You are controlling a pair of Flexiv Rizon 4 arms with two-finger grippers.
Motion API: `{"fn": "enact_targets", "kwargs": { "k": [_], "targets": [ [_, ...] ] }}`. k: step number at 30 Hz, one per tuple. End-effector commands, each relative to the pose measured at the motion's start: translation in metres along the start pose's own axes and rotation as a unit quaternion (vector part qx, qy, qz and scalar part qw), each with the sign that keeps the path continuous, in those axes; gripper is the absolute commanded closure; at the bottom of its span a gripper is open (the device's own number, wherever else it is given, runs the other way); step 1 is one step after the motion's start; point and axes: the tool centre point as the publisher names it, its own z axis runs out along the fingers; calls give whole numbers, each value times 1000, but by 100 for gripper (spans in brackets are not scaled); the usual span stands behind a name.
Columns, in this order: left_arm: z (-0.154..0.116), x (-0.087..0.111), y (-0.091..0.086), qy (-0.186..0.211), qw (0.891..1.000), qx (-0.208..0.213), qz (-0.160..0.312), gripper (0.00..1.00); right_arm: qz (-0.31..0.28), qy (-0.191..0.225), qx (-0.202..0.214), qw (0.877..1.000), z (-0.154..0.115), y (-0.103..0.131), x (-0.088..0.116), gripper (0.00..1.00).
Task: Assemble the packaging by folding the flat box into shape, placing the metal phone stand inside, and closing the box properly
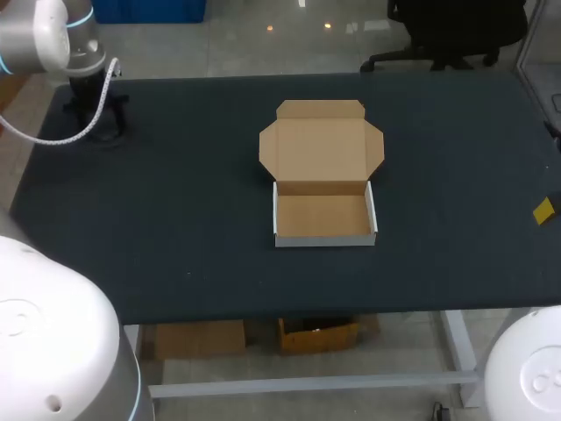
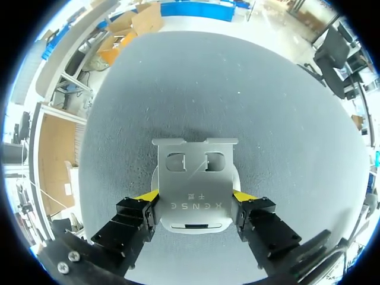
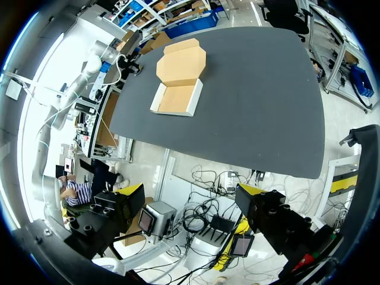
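Observation:
A brown cardboard box (image 1: 368,215) with white outer walls stands folded and open in the middle of the table, its lid (image 1: 321,147) laid flat behind it; nothing is inside. From off the table's edge the right wrist view shows the same box (image 3: 177,98). At the far left corner of the table, my left gripper (image 2: 195,196) is shut on the silver metal phone stand (image 2: 193,172), which lies flat on the dark mat, a yellow tip against each side. In the head view that gripper (image 1: 92,114) hides the stand. My right gripper (image 3: 190,193) hangs open beyond the table's right side.
The dark table mat (image 1: 175,219) is bare around the box. A yellow fingertip (image 1: 543,210) shows at the right edge of the head view.

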Motion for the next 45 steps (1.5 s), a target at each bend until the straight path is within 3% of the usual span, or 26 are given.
{"fn": "enact_targets", "kwargs": {
  "k": [1,10,26,35,45],
  "targets": [
    [-10,-1,13,0,1000,13,0,100,0,1,1,1000,-2,0,0,0],
    [-21,-1,24,0,1000,18,5,100,0,1,1,1000,-2,0,0,0],
    [-41,4,45,2,999,20,29,100,-164,5,-48,985,-23,0,26,0],
    [-55,11,60,4,998,19,53,100,-260,-4,-77,962,-25,-4,19,0],
    [-67,19,77,-1,998,22,66,100,-354,-12,-77,932,-20,-15,12,0]
  ]
}}
